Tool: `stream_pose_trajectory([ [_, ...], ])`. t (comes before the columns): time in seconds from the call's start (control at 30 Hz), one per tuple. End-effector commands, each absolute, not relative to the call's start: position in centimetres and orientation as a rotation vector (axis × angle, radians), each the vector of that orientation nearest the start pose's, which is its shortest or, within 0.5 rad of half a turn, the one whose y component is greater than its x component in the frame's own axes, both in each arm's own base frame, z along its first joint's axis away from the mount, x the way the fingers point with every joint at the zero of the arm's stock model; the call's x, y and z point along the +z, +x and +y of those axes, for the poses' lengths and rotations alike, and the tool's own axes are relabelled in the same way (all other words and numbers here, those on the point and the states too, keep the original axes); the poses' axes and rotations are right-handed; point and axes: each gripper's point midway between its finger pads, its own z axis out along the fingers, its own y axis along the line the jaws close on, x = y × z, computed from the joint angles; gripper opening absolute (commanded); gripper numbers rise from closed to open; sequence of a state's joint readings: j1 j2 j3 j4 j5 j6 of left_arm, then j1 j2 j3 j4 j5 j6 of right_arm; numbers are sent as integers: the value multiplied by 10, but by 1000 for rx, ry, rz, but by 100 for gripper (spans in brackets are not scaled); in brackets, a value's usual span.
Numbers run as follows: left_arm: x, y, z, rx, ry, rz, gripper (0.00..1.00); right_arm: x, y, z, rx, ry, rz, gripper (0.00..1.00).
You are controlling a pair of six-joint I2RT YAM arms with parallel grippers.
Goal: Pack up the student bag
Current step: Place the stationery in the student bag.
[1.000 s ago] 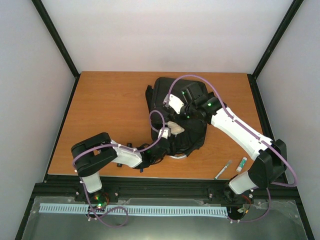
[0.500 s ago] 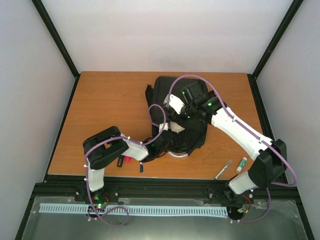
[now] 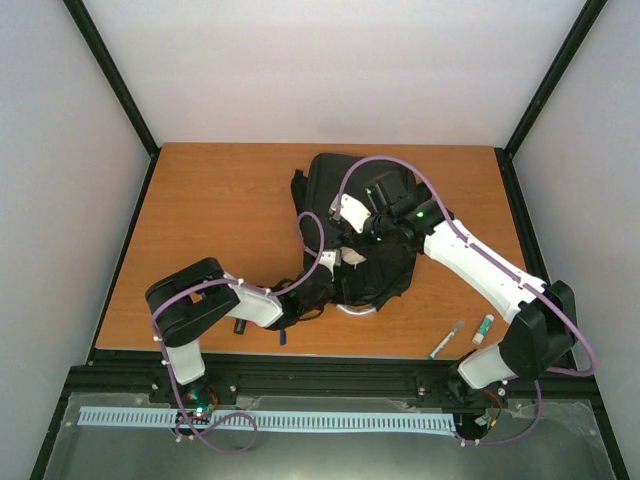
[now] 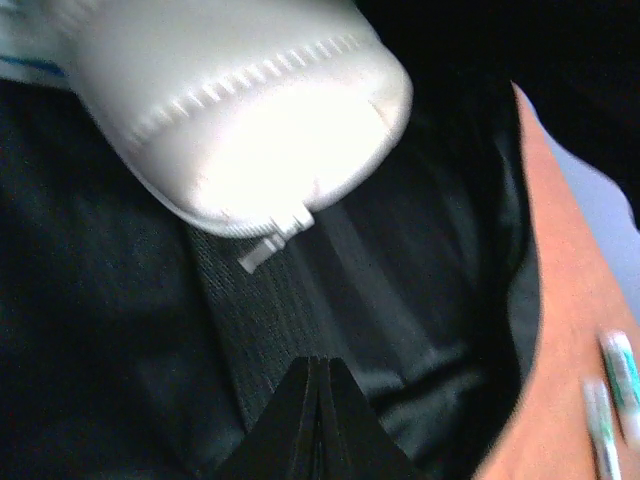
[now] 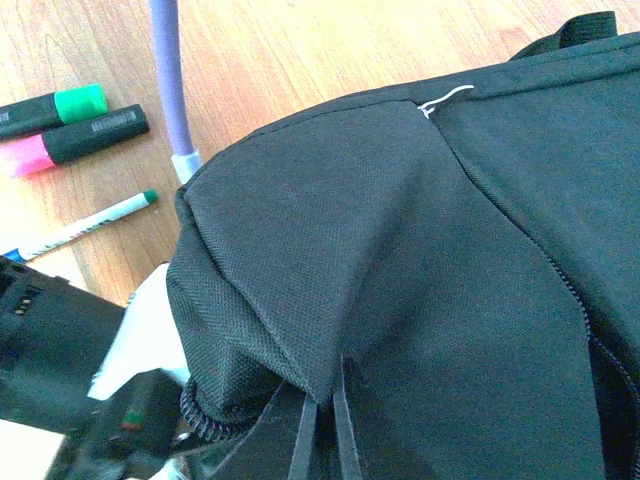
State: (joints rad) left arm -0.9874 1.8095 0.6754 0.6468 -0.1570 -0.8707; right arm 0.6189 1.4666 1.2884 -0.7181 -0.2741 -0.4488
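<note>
Elbow swung back out, your left gripper point(image 4: 318, 400), fingers together, noses the large black fabric backpack point(image 3: 330, 180); right gripper point(image 5: 322, 428) pinches its cloth.

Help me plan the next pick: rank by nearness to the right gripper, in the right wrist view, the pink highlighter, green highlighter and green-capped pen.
1. Green-capped pen, left of the right gripper.
2. Pink highlighter, farther up-left.
3. Green highlighter, just beyond the pink.

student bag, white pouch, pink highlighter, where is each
student bag point(image 3: 325, 185): top external view, bare fabric at its far left corner
white pouch point(image 4: 250, 110): left wrist view, middle of its body
pink highlighter point(image 5: 72, 142): right wrist view, black barrel
</note>
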Motion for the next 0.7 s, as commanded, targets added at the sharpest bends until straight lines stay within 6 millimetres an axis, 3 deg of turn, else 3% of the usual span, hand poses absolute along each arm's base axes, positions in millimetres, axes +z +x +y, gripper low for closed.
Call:
stream_pose_trajectory([
  [0.0,81,236,-382,-1105,362,2159,1,219,295,266,423,-1336,1997,3],
  [0.3,84,200,-327,-1011,461,2202,1,187,290,246,348,-1361,2045,3],
  [0.53,108,189,-289,-943,424,2184,6,149,276,217,256,-1411,2105,3],
  [0.57,112,190,-282,-927,402,2175,15,143,274,212,233,-1416,2115,3],
  [0.6,119,190,-276,-918,382,2164,31,138,272,206,211,-1420,2125,3],
  [0.67,129,196,-262,-881,307,2158,83,129,269,194,180,-1418,2150,3],
])
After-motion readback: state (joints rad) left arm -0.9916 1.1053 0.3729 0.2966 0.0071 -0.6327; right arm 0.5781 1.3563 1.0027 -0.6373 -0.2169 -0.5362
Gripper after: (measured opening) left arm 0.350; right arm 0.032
